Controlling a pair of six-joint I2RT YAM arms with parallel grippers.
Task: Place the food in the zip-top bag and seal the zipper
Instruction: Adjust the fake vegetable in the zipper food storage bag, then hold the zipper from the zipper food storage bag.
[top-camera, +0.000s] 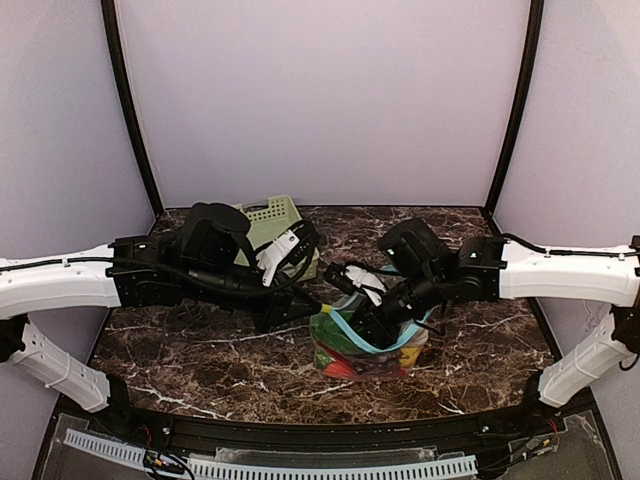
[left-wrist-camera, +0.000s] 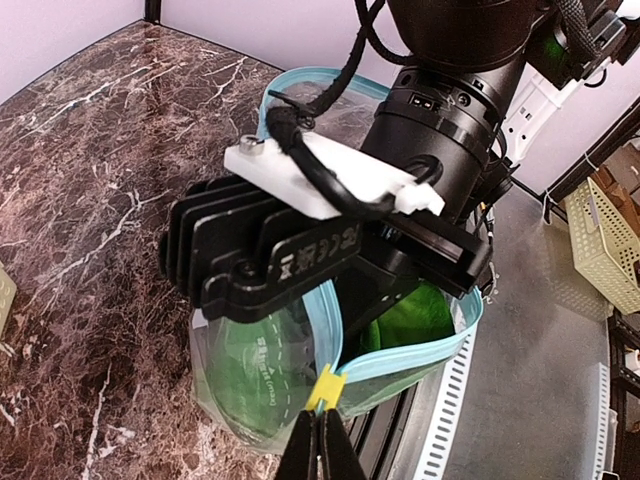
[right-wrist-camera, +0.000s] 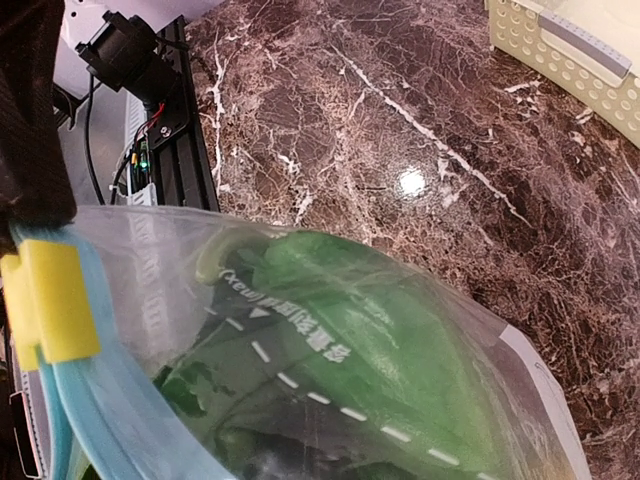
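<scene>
Both arms (top-camera: 150, 280) (top-camera: 500, 270) angled inward at bag (top-camera: 372, 358), L hand (left-wrist-camera: 322, 420) pinching slider (left-wrist-camera: 325, 388), R hand (top-camera: 360, 322) reaching into open bag mouth.

food (top-camera: 338, 332) in zip-top bag (top-camera: 385, 370) | basket (top-camera: 275, 218) behind-left of it | both on table (top-camera: 200, 360)

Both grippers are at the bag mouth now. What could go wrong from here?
The zipper gapes with green food just under it; the slider may jam there. The left gripper, shut at the slider, and the right gripper crowd together and could collide. Nothing but the grippers steadies the zip-top bag, so a pull might tip it.
</scene>
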